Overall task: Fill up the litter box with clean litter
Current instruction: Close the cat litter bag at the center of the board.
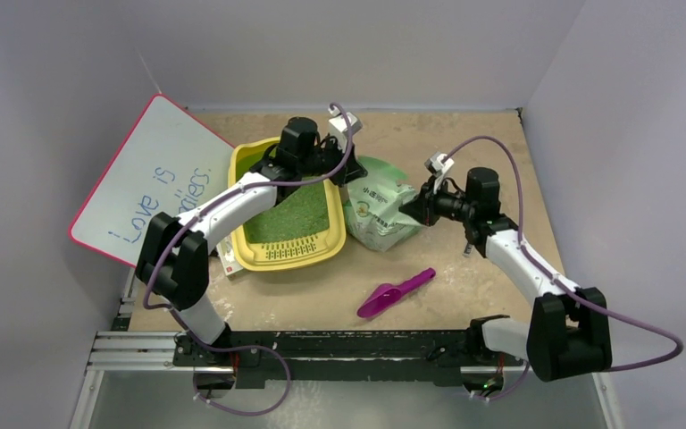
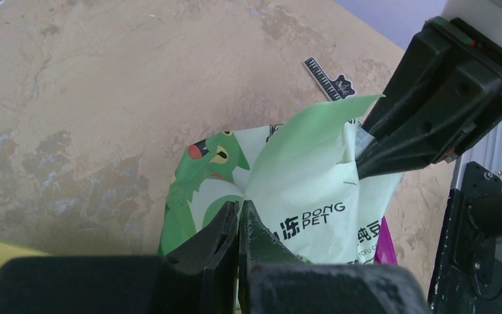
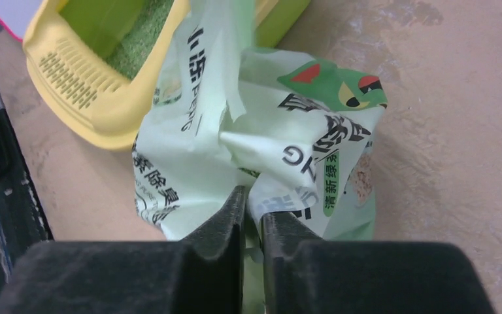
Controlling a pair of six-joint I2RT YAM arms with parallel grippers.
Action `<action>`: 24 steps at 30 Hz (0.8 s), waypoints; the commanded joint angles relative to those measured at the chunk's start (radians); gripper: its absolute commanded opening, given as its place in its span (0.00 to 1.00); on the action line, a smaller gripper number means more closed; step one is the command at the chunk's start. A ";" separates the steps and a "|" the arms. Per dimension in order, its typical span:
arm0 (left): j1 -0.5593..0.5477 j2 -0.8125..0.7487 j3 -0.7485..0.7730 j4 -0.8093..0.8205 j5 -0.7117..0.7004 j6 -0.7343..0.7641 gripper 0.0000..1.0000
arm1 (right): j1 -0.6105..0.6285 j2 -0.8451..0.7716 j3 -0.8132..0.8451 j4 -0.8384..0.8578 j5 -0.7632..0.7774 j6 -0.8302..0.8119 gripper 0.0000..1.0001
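Note:
The yellow litter box (image 1: 241, 246) sits left of centre with its grate strip at the near end; it also shows in the right wrist view (image 3: 72, 78). Green clean litter (image 1: 295, 214) covers its floor and shows in the right wrist view (image 3: 140, 39) too. A pale green printed bag (image 1: 380, 210) stands crumpled just right of the box. My left gripper (image 2: 240, 208) is shut on the bag's left top edge (image 2: 314, 190). My right gripper (image 3: 253, 196) is shut on a fold of the bag (image 3: 235, 131) on its right side.
A purple scoop (image 1: 395, 292) lies on the table in front of the bag. A white board with a pink edge (image 1: 147, 179) leans at the left, behind the box. A small black ruler tag (image 2: 327, 77) lies on the table to the right of the bag.

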 commanded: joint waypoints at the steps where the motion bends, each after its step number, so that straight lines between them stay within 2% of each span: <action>1: 0.024 -0.041 0.032 0.014 0.039 0.001 0.00 | -0.001 0.029 0.114 -0.012 -0.027 0.028 0.00; 3: 0.029 -0.052 0.023 0.017 0.043 0.007 0.00 | -0.003 0.034 0.141 -0.018 -0.032 0.042 0.00; 4: 0.029 -0.052 0.019 0.019 0.054 0.013 0.05 | -0.004 0.034 0.150 -0.018 -0.036 0.077 0.00; 5: 0.030 -0.052 0.017 0.019 0.063 0.016 0.15 | -0.004 0.035 0.160 -0.028 -0.027 0.090 0.00; 7: 0.031 -0.051 0.009 0.019 0.065 0.017 0.30 | -0.006 0.025 0.169 -0.033 -0.004 0.111 0.00; 10: 0.045 -0.051 -0.017 0.050 0.072 0.004 0.42 | -0.017 0.003 0.166 -0.037 0.017 0.137 0.00; 15: 0.070 -0.051 -0.071 0.145 0.183 -0.035 0.45 | -0.046 0.017 0.184 -0.077 0.013 0.162 0.00; 20: 0.072 -0.044 -0.084 0.060 0.285 0.059 0.45 | -0.087 0.069 0.196 -0.074 -0.025 0.208 0.00; 22: 0.072 -0.045 -0.099 0.077 0.313 0.064 0.45 | -0.091 0.087 0.201 -0.065 -0.056 0.219 0.00; 23: 0.072 -0.045 -0.102 0.091 0.324 0.061 0.44 | -0.095 0.092 0.204 -0.062 -0.076 0.223 0.00; 24: 0.072 -0.042 -0.101 0.111 0.330 0.050 0.37 | -0.098 0.095 0.208 -0.057 -0.096 0.224 0.00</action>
